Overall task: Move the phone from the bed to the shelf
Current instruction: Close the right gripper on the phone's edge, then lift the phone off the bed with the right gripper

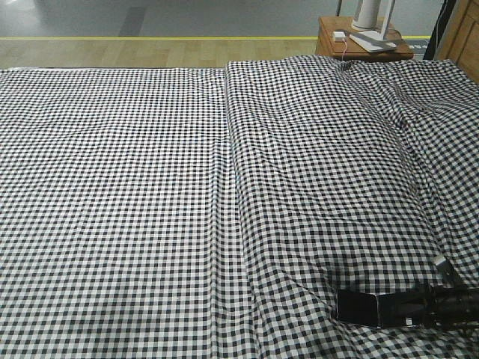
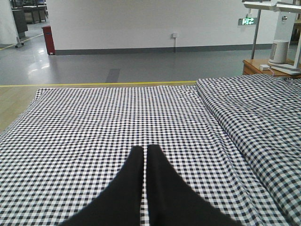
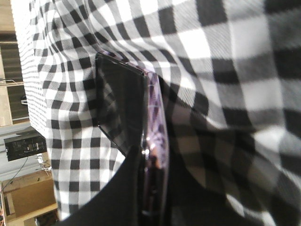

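The phone (image 1: 358, 307), glossy black with a pinkish rim, lies low over the bed (image 1: 150, 187) near its front right corner. My right gripper (image 1: 391, 309) reaches in from the right and is shut on the phone's right end. In the right wrist view the phone (image 3: 122, 103) shows edge-on, with my right gripper (image 3: 151, 162) holding its rim between two dark fingers against the check sheet (image 3: 225, 70). My left gripper (image 2: 145, 149) hovers shut over the left part of the bed (image 2: 94, 122), holding nothing. A strip of light wood (image 1: 464, 34) stands at the far right; I cannot tell whether it is the shelf.
A reddish-brown nightstand (image 1: 352, 39) with a white lamp base (image 1: 372, 15) and a small charger stands behind the bed's far right side. A raised fold (image 1: 228, 149) runs down the sheet's middle. Grey floor with a yellow line (image 1: 150, 37) lies beyond.
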### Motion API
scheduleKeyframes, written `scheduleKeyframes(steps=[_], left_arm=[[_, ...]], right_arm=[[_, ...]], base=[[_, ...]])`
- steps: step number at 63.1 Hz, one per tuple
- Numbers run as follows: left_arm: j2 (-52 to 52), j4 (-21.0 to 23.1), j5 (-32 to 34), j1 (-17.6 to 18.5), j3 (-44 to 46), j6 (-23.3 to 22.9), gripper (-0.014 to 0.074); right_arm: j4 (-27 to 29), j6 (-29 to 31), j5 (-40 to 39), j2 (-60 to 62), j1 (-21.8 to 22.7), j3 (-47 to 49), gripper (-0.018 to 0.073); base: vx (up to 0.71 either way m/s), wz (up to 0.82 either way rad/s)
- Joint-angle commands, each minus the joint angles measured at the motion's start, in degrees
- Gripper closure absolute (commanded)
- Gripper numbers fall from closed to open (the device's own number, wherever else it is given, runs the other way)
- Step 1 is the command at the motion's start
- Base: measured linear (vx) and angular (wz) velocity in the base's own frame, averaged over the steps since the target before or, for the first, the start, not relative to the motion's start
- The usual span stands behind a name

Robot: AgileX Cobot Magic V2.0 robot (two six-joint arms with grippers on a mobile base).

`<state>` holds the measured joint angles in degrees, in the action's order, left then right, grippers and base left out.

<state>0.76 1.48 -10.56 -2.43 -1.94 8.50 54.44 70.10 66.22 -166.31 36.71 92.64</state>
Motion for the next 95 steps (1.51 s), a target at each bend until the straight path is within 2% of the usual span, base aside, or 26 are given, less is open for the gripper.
scheduleKeyframes(steps=[1,21,36,42,52,69,86,95], left_arm=[[0.77,0.52,4.15,0.2,1.22,-0.33,0.0595],[0.77,0.52,4.15,0.2,1.22,-0.33,0.0595],[0.77,0.52,4.15,0.2,1.22,-0.33,0.0595],[0.77,0.52,4.15,0.2,1.22,-0.33,0.0595],[0.77,0.52,4.15,0.2,1.22,-0.33,0.0595],[0.77,0.52,4.15,0.2,1.22,-0.33,0.0595],[0.77,0.52,4.15,0.2,1.22,-0.33,0.0595],[0.77,0.52,4.15,0.2,1.22,-0.33,0.0595]], right_arm=[[-0.52,-1.2,7.61,4.89,0.6,0.17,0.0567],[-0.79,-6.16,7.61,10.62,0.36,0.11,0.0563],[-1.36,-7.17,7.61,16.45,-2.76,-0.36,0.0563],[-0.59,-5.23,7.61,19.4,-4.08,-3.36,0.0563],[4.18,-0.71,7.61,24.73,-4.79,-10.12,0.0562],[6.82,-0.44,7.61,36.67,-5.99,-15.95,0.0562],[11.18,-0.73,7.61,50.72,-11.04,-19.9,0.0562],[11.05,-1.08,7.61,57.93,-15.27,-20.58,0.0562]], base=[[0.0,0.0],[0.0,0.0],[0.0,0.0],[0.0,0.0],[0.0,0.0],[0.0,0.0],[0.0,0.0],[0.0,0.0]])
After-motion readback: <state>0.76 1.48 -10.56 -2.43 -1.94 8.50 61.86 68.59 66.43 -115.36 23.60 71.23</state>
